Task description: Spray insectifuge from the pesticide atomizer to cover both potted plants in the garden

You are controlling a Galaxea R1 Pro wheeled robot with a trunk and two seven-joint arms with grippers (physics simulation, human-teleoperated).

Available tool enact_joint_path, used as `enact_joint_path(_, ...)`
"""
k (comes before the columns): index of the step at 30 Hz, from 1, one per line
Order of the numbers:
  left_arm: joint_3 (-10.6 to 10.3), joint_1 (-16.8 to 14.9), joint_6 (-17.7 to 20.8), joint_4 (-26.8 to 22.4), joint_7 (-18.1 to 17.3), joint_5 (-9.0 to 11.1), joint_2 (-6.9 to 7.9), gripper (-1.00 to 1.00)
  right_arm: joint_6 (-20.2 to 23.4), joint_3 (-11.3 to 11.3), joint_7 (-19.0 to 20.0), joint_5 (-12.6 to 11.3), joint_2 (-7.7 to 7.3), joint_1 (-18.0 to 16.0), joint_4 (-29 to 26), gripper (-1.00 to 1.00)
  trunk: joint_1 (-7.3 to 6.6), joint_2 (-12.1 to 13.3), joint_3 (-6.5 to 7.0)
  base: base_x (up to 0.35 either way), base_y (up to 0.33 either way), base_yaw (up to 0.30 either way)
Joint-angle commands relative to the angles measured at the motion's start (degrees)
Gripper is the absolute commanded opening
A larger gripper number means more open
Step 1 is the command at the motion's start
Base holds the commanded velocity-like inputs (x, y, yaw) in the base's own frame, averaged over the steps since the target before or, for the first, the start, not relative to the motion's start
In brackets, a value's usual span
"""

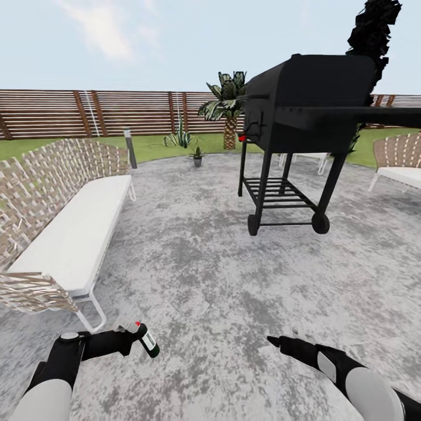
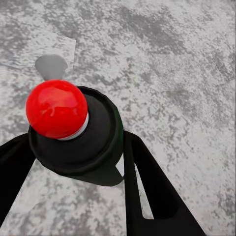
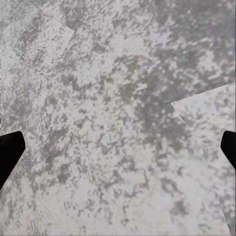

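From the head view, the left gripper (image 1: 133, 336) pinches the pesticide atomizer (image 1: 146, 340), a slim black bottle with a red dot on top, held low over the near part of the round mottled paved patch (image 1: 199, 275). So the pickup looks done. One potted plant (image 1: 197, 154) sits at the far edge of the paving, just before the lawn and well apart from the robot; the second is not identifiable here. Spraying of both plants is still to do, and the robot likely needs to get closer first. A black grill (image 1: 298, 126) stands on the paving to the right, a woven bench (image 1: 64, 222) along the left edge. The right gripper (image 1: 275, 340) hovers over the paving carrying nothing.

In the left wrist view, the atomizer's red ball top (image 2: 56, 108) and black body sit clamped between the dark fingers (image 2: 142, 182).

In the right wrist view, the fingertips (image 3: 10, 152) stand spread wide apart over bare paving.
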Motion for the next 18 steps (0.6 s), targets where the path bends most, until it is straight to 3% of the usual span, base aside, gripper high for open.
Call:
enact_joint_path(1,0.25,-0.06,0.53,-0.06,-0.30,-0.23,-0.04,-1.00,0.40,-0.56,0.34,0.40,-0.05,-0.04,-0.70,1.00,0.02,-0.02,-0.05,0.335,0.000,0.000)
enact_joint_path(5,0.26,-0.07,0.53,-0.07,-0.29,-0.23,0.01,-1.00,0.41,-0.48,0.42,0.42,-0.03,-0.07,-6.89,1.00,0.02,-0.02,-0.05,0.335,0.000,0.000)
enact_joint_path(11,0.25,-0.07,0.53,-0.14,-0.29,-0.23,0.05,-1.00,0.23,-0.15,0.34,0.51,-0.24,-0.08,-8.24,1.00,0.02,-0.02,-0.05,0.335,0.000,0.000)
enact_joint_path(13,0.25,-0.08,0.53,-0.15,-0.29,-0.23,0.05,-1.00,0.27,1.46,0.29,0.51,-0.15,-0.08,-8.29,1.00,0.02,-0.02,-0.05,0.335,0.000,0.000)
enact_joint_path(17,0.25,-0.08,0.53,-0.14,-0.29,-0.23,0.06,-1.00,0.35,8.70,0.11,0.47,0.09,-0.08,-8.32,1.00,0.02,-0.02,-0.05,0.335,0.000,0.000)
enact_joint_path(18,0.25,-0.08,0.53,-0.15,-0.29,-0.23,0.06,-1.00,0.37,9.38,0.11,0.46,0.26,-0.08,-8.35,1.00,0.02,-0.02,-0.05,0.335,0.000,0.000)
